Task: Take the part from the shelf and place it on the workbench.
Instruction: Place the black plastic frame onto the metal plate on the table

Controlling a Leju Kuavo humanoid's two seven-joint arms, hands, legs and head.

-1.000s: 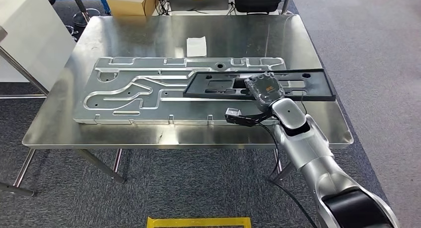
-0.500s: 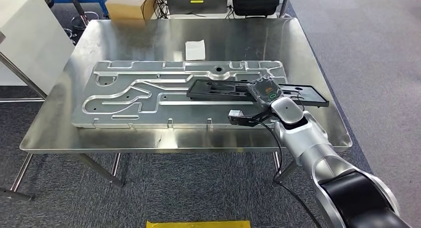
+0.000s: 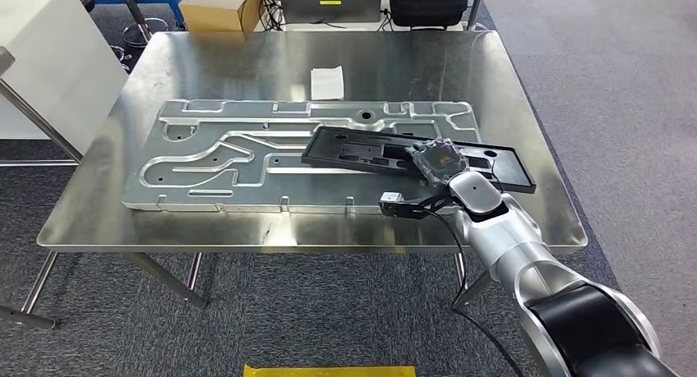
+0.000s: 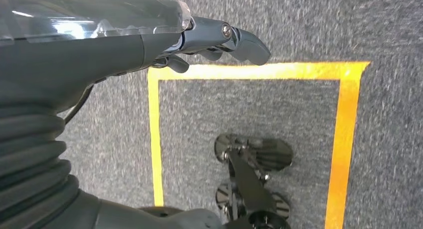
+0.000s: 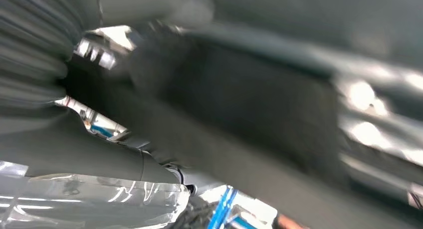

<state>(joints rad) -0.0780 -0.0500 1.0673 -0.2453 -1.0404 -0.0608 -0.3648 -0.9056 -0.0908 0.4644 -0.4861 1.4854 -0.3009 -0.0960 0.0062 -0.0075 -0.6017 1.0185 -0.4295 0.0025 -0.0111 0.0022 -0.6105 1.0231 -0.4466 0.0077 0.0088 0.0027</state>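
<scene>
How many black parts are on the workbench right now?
1: the black part, under the right hand, on the grooved metal plate on the workbench.

The long black part (image 3: 374,149), a flat frame with cutouts, lies slanted across the workbench (image 3: 246,61).

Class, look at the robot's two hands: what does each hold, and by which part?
The right hand holds nothing: it only rests on the black part near the middle of its near long edge. The left hand holds nothing.

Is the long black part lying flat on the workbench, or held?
Lying flat: the right hand only rests on the black part over the grooved metal plate.
</scene>
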